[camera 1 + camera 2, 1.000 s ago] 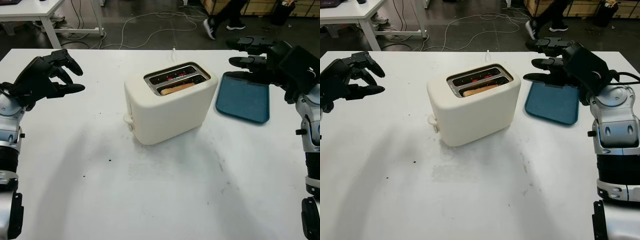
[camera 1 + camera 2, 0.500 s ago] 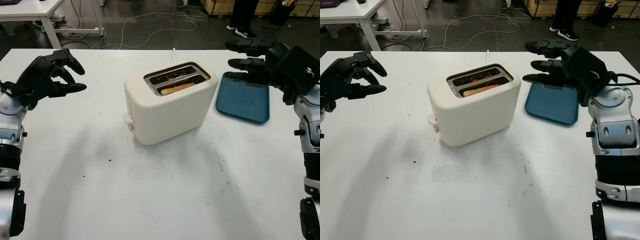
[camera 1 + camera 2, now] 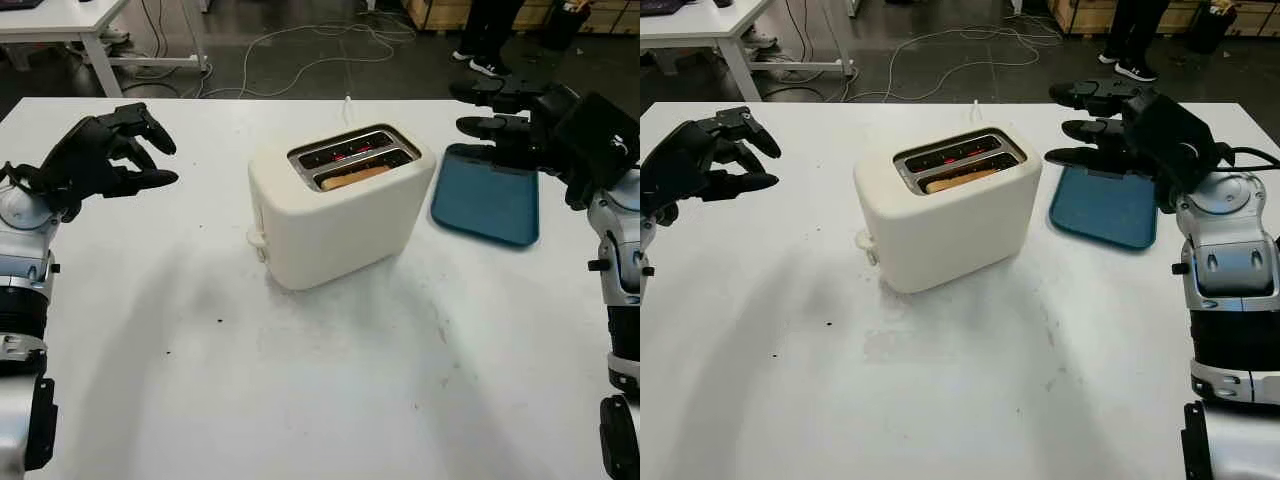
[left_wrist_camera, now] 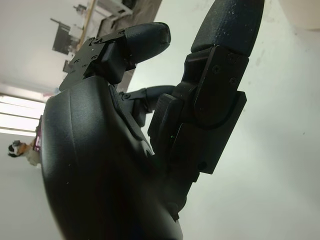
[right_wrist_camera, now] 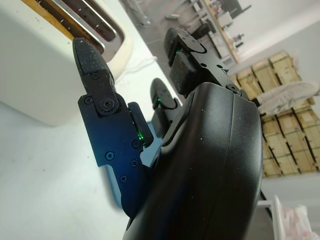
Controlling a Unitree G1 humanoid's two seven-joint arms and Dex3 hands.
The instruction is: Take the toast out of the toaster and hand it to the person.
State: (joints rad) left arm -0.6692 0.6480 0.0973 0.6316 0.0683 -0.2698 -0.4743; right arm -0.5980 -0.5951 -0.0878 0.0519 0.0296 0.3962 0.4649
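**Toast in toaster, both hands empty**

Left hand [image 3: 105, 155] is raised over the table's [image 3: 300, 380] left side, well apart from the toaster [image 3: 335, 205]. It holds nothing; its fingers [image 4: 145, 42] point toward the toaster and grip no object. The left wrist view shows white tabletop and the room beyond the hand.

Table surface is white, with a few dark specks and faint scuffs in front of the toaster.

Toaster is cream-coloured, two-slot, standing upright near the table's centre and turned at an angle to the robot. Its lever [image 3: 256, 240] projects from the end facing left. A white cord [image 3: 348, 102] runs from behind it toward the table's far edge. Toast [image 3: 355, 177] sits in the nearer slot, its browned top edge about level with the slot opening. The farther slot shows red inside.

Tray [image 3: 487, 205] is blue, rectangular, lying flat on the table just right of the toaster and not touching it.

Right hand [image 3: 510, 125] is held above the tray's far edge, to the right of the toaster, fingers [image 5: 95, 75] extended toward the toaster. It is open and holds nothing. The right wrist view shows the toaster's slots beyond its fingertips.

Person's legs and shoes [image 3: 485, 65] stand on the dark floor beyond the table's far right corner. Cables [image 3: 300, 45] lie on the floor behind the table.
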